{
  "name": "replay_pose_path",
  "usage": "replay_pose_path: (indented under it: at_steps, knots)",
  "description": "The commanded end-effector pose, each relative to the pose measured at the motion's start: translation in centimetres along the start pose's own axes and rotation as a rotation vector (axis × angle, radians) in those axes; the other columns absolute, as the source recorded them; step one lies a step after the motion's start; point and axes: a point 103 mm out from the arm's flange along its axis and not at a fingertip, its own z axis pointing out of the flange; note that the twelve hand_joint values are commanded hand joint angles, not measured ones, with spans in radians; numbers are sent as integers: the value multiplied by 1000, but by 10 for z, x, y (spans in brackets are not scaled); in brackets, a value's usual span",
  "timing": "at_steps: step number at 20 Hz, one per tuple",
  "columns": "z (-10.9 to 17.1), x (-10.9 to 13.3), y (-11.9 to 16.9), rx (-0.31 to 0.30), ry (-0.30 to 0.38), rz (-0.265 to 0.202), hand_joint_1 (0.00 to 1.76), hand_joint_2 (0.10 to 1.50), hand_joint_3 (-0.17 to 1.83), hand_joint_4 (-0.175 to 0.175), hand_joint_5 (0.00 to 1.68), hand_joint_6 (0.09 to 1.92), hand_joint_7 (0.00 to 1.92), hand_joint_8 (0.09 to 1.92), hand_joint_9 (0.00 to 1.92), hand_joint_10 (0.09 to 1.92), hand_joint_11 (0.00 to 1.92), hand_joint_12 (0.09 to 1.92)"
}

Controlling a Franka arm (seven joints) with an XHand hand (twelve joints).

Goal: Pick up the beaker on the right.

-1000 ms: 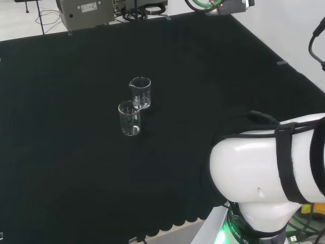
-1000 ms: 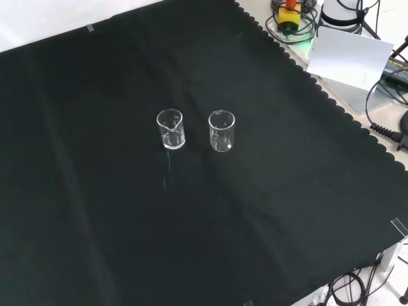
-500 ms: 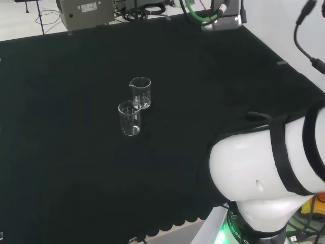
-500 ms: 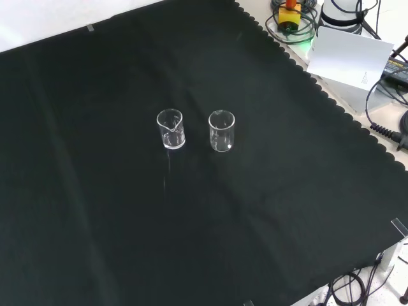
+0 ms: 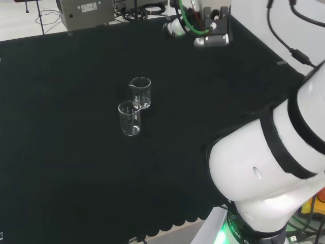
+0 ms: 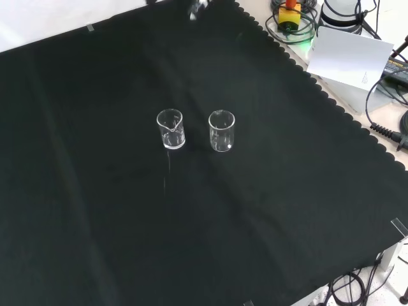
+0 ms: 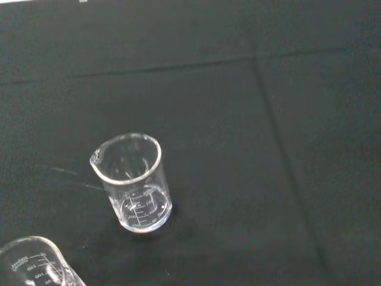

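Two small clear glass beakers stand upright and close together in the middle of the black cloth. In the front view they are side by side, one on the left (image 6: 171, 129) and one on the right (image 6: 221, 131). In the head view one (image 5: 140, 92) stands behind and slightly right of the other (image 5: 129, 118). The wrist view has one beaker (image 7: 134, 182) in the middle and the rim of the second (image 7: 33, 265) at the picture's edge. The hand (image 5: 175, 26) hangs high over the cloth's far right in the head view, well away from both beakers. A small blurred part of it (image 6: 196, 7) reaches the front view's top edge.
The arm's big white links (image 5: 264, 168) stand at the head view's lower right. A grey box (image 5: 86, 12) and cables lie beyond the cloth's far edge. In the front view, a white board (image 6: 349, 57) and cables lie off the cloth's scalloped edge at the upper right.
The arm has swung, bringing the wrist and hand into view at the top of the head and front views. Both beakers stand where they were.
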Motion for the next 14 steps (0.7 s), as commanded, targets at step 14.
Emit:
replay_pose_path:
  at_steps: [14]
  knots:
    - [132, 21, 107, 122, 226, -198, 830, 577, 617, -46, 554, 87, 284, 692, 462, 666, 166, 1390]
